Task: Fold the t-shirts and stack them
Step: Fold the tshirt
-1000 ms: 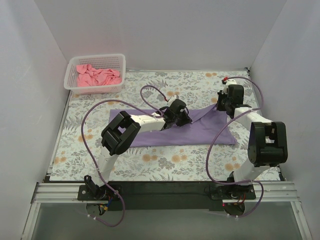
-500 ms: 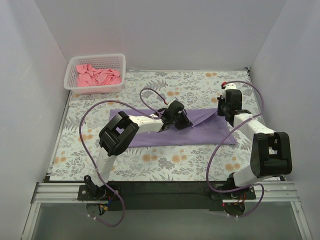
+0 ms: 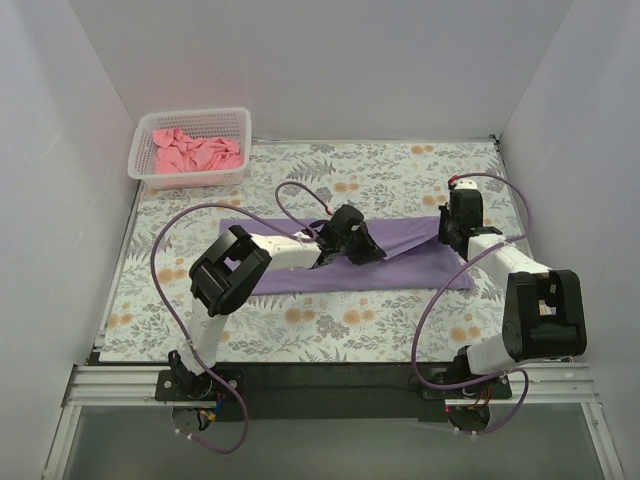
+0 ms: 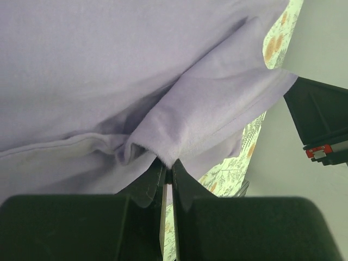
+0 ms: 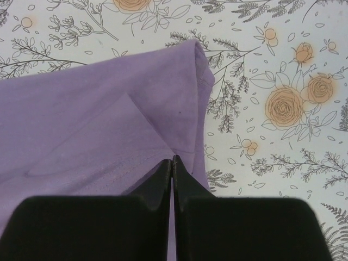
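Observation:
The lavender t-shirt [image 3: 400,265] lies spread across the middle of the floral tablecloth, with a fold running along its far edge. My left gripper [image 3: 372,250] is shut on a bunched fold of the shirt [image 4: 185,125] near its middle. My right gripper [image 3: 445,240] is shut on the shirt's right edge, low over the table; in the right wrist view its tips [image 5: 173,160] pinch the cloth [image 5: 98,125] beside a hem. The salmon-pink t-shirt [image 3: 195,152] lies crumpled in the basket at the far left.
The white mesh basket [image 3: 190,181] stands at the far left corner of the tablecloth [image 3: 330,325]. White walls close in the left, back and right sides. Purple cables loop over the table near both arms.
The right gripper has come down and nearer with the shirt's right edge, so the raised flap now lies lower and flatter. The left gripper has come slightly nearer, still holding its fold.

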Controlling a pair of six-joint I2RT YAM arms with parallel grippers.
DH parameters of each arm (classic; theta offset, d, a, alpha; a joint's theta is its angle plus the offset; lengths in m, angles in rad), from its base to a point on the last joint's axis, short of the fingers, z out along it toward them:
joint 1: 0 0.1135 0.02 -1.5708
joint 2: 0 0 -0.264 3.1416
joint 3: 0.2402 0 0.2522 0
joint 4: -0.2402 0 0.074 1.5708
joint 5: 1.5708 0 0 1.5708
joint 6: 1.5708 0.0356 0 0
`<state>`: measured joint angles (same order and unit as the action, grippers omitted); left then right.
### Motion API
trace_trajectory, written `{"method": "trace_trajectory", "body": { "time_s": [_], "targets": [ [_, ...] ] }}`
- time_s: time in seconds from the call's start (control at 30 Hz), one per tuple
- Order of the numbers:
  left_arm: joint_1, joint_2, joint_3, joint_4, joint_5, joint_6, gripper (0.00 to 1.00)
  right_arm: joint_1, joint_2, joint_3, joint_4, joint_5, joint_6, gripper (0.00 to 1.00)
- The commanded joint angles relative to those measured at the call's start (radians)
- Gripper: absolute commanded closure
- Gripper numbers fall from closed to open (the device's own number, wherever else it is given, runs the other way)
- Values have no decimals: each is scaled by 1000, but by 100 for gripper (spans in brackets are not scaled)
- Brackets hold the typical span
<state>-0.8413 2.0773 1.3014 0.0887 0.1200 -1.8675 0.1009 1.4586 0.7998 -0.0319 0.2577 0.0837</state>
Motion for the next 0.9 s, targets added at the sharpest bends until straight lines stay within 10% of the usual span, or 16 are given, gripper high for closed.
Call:
{"method": "trace_trajectory", "body": {
  "time_s": [0.0,0.5,0.87],
  "targets": [
    [-8,-63,-30,-6,17,-18,98,0,-21,-19,-14,54,45,99],
    [-16,-157,-114,-26,3,28,58,0,-122,-4,-192,83,133,62],
    [-16,-397,-180,-191,-190,189,53,6,-184,44,-116,-469,139,62]
  ]
}}
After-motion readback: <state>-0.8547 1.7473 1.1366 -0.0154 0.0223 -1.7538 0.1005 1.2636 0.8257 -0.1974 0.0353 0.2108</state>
